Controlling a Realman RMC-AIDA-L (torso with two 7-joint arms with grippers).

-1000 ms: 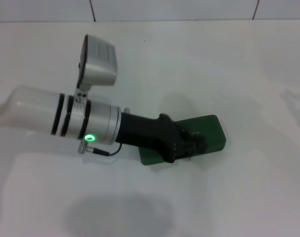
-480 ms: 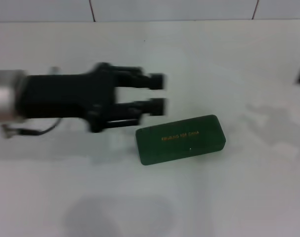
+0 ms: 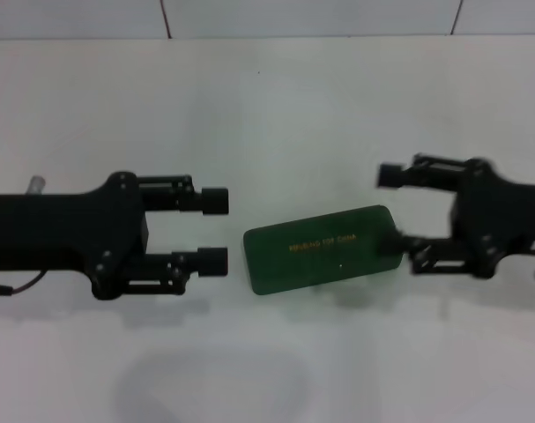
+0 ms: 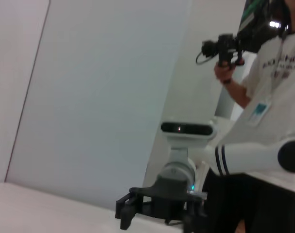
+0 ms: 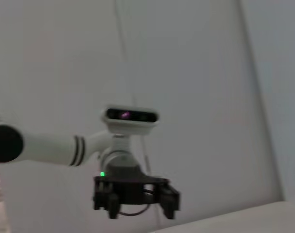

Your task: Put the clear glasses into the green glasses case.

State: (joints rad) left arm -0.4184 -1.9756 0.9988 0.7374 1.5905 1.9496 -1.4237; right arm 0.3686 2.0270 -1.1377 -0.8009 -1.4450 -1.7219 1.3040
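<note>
Rigidity and a smooth, slippery shell are expected of the shut green glasses case (image 3: 322, 248) on the worktop (image 3: 338, 106) — to be held by its long edges — between the released left pincer (image 3: 216, 231) and right pincer (image 3: 389, 211); no clear glasses are seen.

A second before, the left arm's black two-fingered gripper (image 3: 216, 230) lay across the closed dark green rectangular hard-shell glasses case (image 3: 323, 248), covering much of its lid. It then lifted off, drew back toward the robot's left and rose higher, ending just beside the case's left end with its fingers spread apart. The gold lettering on the lid came fully into sight. The right arm's black gripper (image 3: 390, 211), barely visible at the frame edge before, moved in to the case's right end, fingers apart.
</note>
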